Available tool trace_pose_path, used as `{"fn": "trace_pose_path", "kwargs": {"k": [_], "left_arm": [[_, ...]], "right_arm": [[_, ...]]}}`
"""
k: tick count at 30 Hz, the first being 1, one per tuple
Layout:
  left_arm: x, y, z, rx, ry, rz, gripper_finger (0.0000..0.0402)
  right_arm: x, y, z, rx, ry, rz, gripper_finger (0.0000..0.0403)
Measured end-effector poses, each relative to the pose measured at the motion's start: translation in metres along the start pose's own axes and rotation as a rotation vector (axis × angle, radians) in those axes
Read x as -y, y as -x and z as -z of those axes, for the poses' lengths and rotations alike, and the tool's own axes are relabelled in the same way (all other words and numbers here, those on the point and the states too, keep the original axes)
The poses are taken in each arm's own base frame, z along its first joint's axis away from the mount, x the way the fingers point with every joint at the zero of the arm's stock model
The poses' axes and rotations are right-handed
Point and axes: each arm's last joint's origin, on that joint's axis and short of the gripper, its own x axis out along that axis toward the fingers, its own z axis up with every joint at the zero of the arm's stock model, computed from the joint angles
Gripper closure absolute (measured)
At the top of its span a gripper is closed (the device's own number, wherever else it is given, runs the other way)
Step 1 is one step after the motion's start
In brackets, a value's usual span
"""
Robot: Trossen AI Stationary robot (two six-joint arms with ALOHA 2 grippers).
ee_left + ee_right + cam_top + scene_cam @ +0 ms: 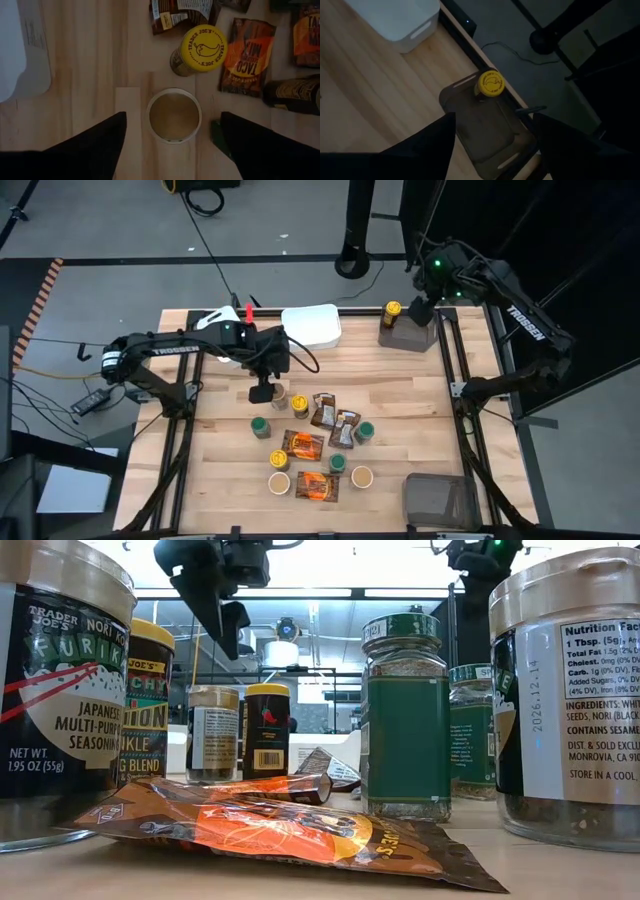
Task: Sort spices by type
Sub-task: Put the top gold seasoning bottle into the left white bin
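Note:
The spices lie in a cluster at mid-table: round jars with green, tan and yellow lids among orange-and-brown foil packets. My left gripper is open and hangs above a tan-lidded jar, one finger to each side of it, clear of the lid. That jar stands upright on the table next to a yellow-lidded jar. My right gripper is open above the far-right grey-brown bin, where another yellow-lidded jar stands upright in a corner.
A white tub sits at the far edge, with another under the left arm. A second grey-brown bin stands at the near right corner. Bare wood lies between the cluster and the right side. Black frame rails run along both table sides.

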Motion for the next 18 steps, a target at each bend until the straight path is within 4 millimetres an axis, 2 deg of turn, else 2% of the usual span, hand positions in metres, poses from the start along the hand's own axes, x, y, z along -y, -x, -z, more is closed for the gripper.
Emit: {"fn": "trace_pose_path", "kwargs": {"k": [7,18], "left_arm": [[0.000,-0.003,0.002,-0.012,0.003,0.005,0.0066],[-0.001,-0.042,0.018,-0.029,0.057,0.024,0.0066]], "right_arm": [[-0.001,-0.006,0.002,-0.015,0.018,-0.010,0.0130],[-0.002,-0.007,0.002,-0.015,0.020,-0.013,0.0134]]}}
